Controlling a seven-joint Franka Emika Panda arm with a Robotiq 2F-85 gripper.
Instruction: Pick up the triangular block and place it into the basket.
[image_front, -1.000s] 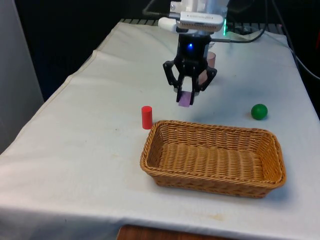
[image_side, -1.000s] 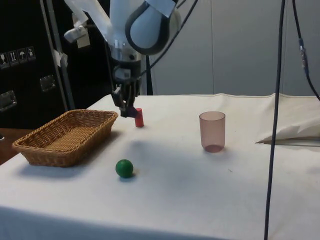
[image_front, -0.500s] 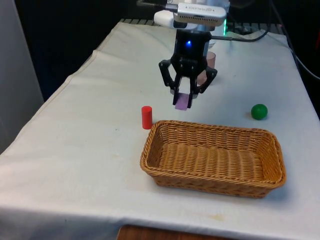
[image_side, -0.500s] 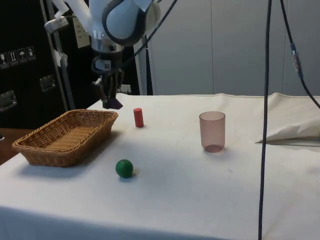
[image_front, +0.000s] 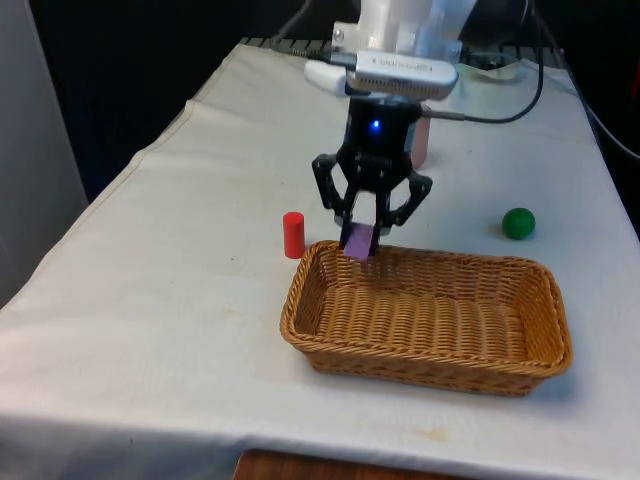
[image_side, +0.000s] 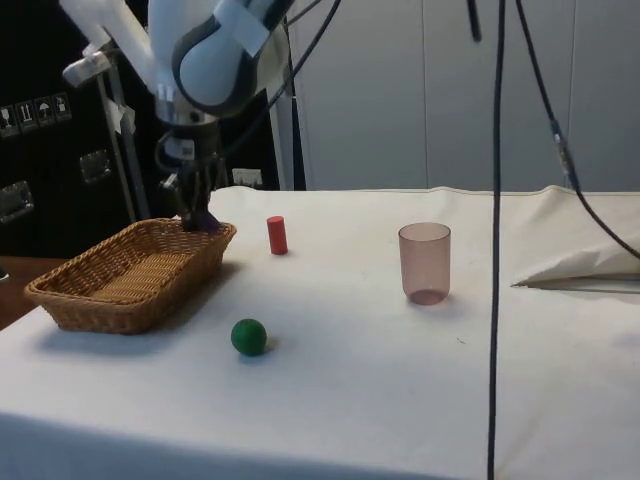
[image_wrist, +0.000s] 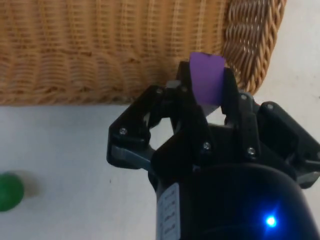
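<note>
My gripper (image_front: 361, 238) is shut on a purple triangular block (image_front: 358, 241), held just above the far rim of the wicker basket (image_front: 430, 345), near its corner on the front view's left. From the side, the gripper (image_side: 196, 215) and the purple block (image_side: 206, 220) hang over the basket's (image_side: 100, 300) far end. In the wrist view the purple block (image_wrist: 207, 81) sticks out between the black fingers (image_wrist: 186, 102), with the basket's woven wall (image_wrist: 100, 45) right beneath it.
A red cylinder (image_front: 293, 234) stands upright just beyond the basket's corner on the front view's left. A green ball (image_front: 518, 223) lies on the cloth at the front view's right. A translucent pink cup (image_side: 425, 263) stands behind the gripper.
The gripper has carried the purple block toward the camera, from beside the red cylinder to over the basket's far rim.
</note>
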